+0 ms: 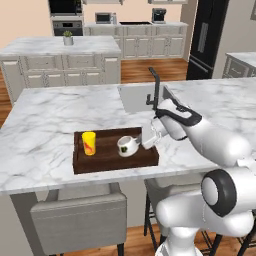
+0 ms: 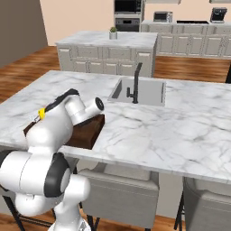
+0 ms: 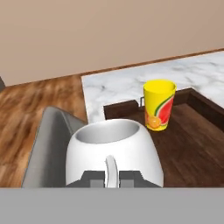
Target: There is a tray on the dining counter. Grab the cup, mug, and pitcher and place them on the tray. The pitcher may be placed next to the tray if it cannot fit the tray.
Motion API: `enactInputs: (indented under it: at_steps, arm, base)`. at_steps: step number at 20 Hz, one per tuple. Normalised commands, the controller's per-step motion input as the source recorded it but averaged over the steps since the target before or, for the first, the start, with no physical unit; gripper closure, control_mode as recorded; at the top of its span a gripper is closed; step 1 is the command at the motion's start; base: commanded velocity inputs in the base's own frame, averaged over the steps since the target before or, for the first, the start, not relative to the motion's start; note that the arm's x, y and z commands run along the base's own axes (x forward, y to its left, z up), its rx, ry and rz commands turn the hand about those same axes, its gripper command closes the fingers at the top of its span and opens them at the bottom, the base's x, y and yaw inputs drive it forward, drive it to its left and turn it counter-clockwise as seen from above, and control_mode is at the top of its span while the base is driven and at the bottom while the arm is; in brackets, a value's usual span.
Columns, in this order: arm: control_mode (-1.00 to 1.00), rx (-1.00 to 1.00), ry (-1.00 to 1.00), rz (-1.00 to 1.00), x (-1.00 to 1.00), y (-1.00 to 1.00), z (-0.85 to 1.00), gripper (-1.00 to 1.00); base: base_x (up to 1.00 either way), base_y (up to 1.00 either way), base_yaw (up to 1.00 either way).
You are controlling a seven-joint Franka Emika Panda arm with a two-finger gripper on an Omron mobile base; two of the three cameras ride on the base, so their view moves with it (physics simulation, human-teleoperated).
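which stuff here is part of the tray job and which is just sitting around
Job things:
- tray
- yellow cup standing on the tray
- white mug, handle between the gripper fingers, over the tray
- dining counter

Just lying about:
- black faucet
- sink
- potted plant
- stools

One wooden tray, one yellow cup, one white mug, one black faucet, one potted plant and three grey stools.
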Motion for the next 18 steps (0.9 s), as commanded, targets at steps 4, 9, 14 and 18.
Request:
enactInputs:
  at_steps: [4,9,14,18]
  arm:
    - [-1.0,0.0,0.0,0.0,0.51,0.11,-0.06,1.0]
    - [-1.0,0.0,0.0,0.0,0.4,0.06,-0.13,1.0]
    - [-1.0,0.0,0.0,0.0,0.32,0.16,-0.21,1.0]
    - [-1.0,0.0,0.0,0.0,0.36,0.23,-0.25,1.0]
  base:
    - [0.0,0.0,0.0]
    - [0.0,0.0,0.0]
    - [0.0,0.0,0.0]
    - [0.0,0.0,0.0]
